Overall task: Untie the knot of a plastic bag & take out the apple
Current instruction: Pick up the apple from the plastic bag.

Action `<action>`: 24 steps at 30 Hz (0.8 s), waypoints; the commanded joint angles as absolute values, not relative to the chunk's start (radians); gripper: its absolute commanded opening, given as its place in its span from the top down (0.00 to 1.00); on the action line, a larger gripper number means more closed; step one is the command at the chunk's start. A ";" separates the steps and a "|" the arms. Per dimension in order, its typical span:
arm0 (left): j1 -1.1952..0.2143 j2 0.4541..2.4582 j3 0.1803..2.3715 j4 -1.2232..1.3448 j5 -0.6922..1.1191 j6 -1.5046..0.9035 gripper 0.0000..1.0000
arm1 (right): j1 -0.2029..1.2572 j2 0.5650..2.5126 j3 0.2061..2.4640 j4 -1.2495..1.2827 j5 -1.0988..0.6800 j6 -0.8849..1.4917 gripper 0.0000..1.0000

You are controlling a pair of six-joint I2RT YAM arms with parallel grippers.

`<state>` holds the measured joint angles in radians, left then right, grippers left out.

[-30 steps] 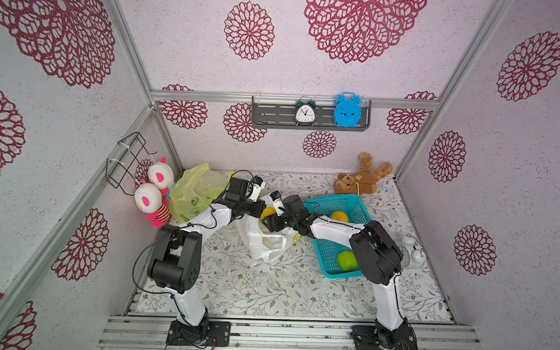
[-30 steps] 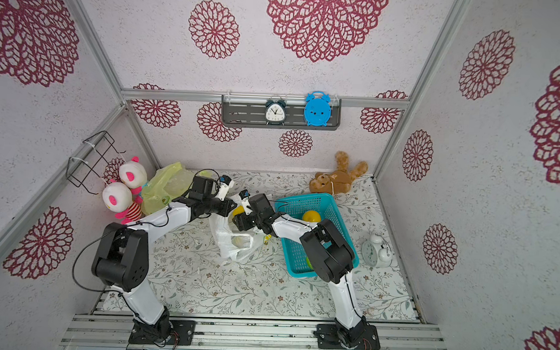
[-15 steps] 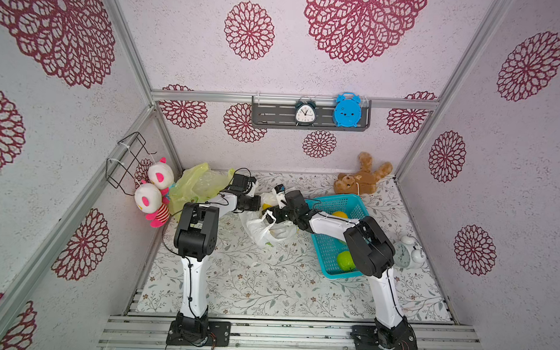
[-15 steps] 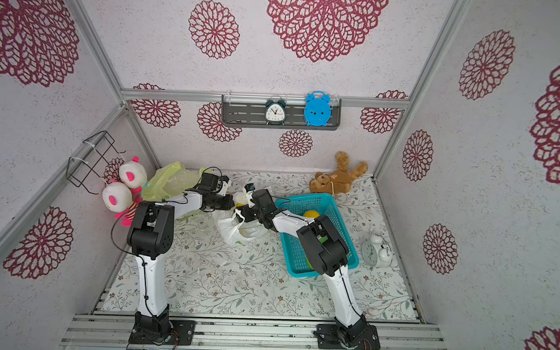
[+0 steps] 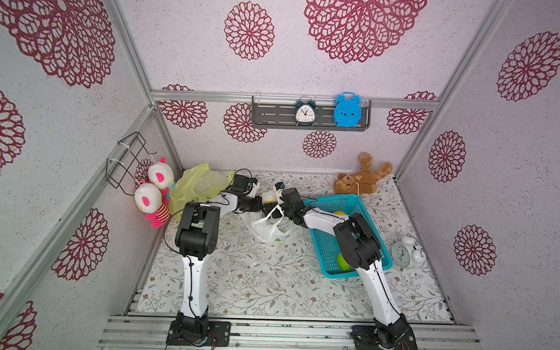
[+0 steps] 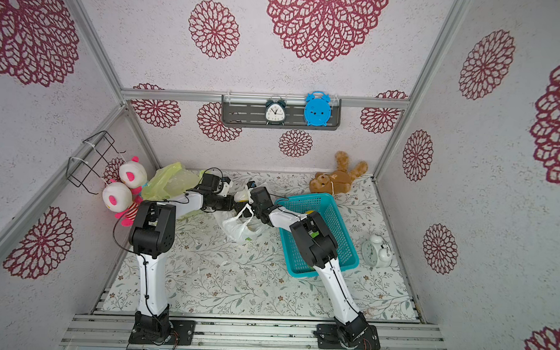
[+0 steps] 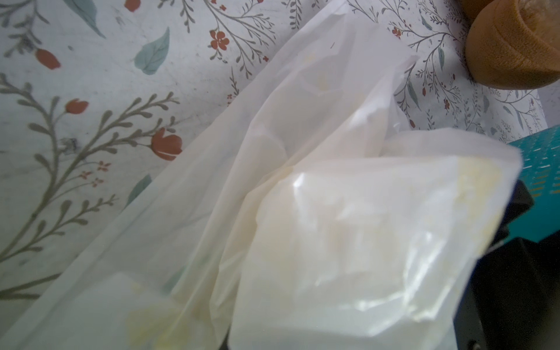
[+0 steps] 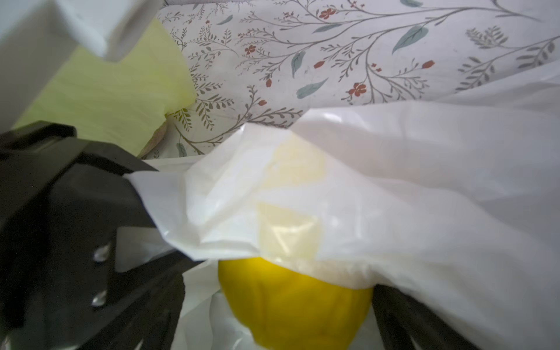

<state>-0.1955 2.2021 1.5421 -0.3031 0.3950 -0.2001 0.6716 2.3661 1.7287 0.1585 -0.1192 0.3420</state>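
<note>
Both arms stand up from their bases, fold at the elbow and slant inward, so the wrists meet almost tip to tip. The left arm [image 5: 196,230] ends in the left pincer [image 5: 261,207], clamped tight on a fold of the plastic bag [image 5: 265,228]. The right arm [image 5: 355,241] ends in the right pincer [image 5: 276,211], its jaws spread wide apart.

The white bag [image 7: 333,227] fills my left wrist view, soft with blur, and hides that arm's fingers from me. In my right wrist view, under the bag's film, a yellow fruit [image 8: 297,303] runs off the frame's edge. In a top view the right gripper [image 5: 275,211], at the bag's top, is too small to read its jaws.
</note>
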 commanded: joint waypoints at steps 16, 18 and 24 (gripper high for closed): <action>-0.190 2.151 1.540 -0.342 0.332 -0.231 0.90 | 0.712 2.016 1.416 0.303 -0.126 0.302 0.53; -0.190 2.132 1.547 -0.352 0.292 -0.249 0.90 | 0.712 1.947 1.349 0.312 -0.195 0.290 0.55; -0.193 2.054 1.555 -0.378 0.217 -0.255 0.90 | 0.716 1.693 1.133 0.331 -0.223 0.275 0.60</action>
